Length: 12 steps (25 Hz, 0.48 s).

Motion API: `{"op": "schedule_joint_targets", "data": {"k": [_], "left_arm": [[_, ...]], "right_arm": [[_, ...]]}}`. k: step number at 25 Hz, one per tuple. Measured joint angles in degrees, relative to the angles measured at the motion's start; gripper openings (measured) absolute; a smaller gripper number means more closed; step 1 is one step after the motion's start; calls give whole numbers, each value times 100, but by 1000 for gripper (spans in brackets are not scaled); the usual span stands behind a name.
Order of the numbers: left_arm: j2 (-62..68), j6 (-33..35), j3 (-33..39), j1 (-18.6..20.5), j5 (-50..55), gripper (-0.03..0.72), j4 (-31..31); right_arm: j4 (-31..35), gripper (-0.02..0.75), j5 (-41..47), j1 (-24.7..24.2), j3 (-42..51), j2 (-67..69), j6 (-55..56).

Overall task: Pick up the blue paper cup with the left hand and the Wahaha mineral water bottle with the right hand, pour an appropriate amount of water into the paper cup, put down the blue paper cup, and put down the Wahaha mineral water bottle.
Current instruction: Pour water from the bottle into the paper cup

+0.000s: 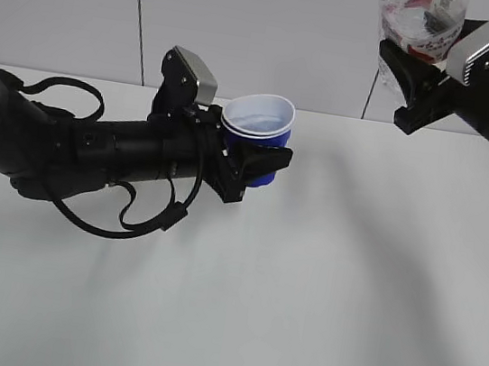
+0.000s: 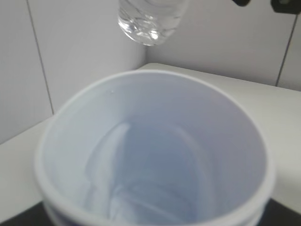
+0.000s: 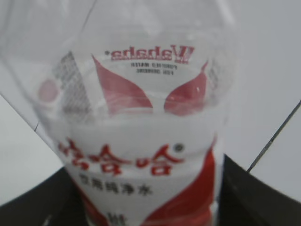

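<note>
My left pincer (image 1: pixel 261 163) grips the blue cup (image 1: pixel 258 135), held upright above the white table (image 1: pixel 320 294), tipped a little. My right pincer (image 1: pixel 413 84) clamps the water bottle (image 1: pixel 419 21) by its label, raised high at upper right, well apart from the cup.

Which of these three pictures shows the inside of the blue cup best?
The left wrist view: it looks at a slant into the blue paper cup, showing its white rim and inner wall. The exterior view shows the cup from the side, held in the left claw. The right wrist view does not show it.
</note>
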Motion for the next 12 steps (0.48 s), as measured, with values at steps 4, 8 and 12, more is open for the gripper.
{"op": "schedule_joint_targets", "data": {"k": [4, 8, 12], "left_arm": [[0, 361, 0, 0, 64, 416, -646], [0, 738, 11, 0, 294, 416, -1271], [0, 1135, 198, 0, 305, 416, -2010]], "right_arm": [[22, 443, 189, 0, 0, 0, 387], [110, 443, 274, 0, 89, 0, 490], [377, 443, 324, 0, 318, 0, 512]]}}
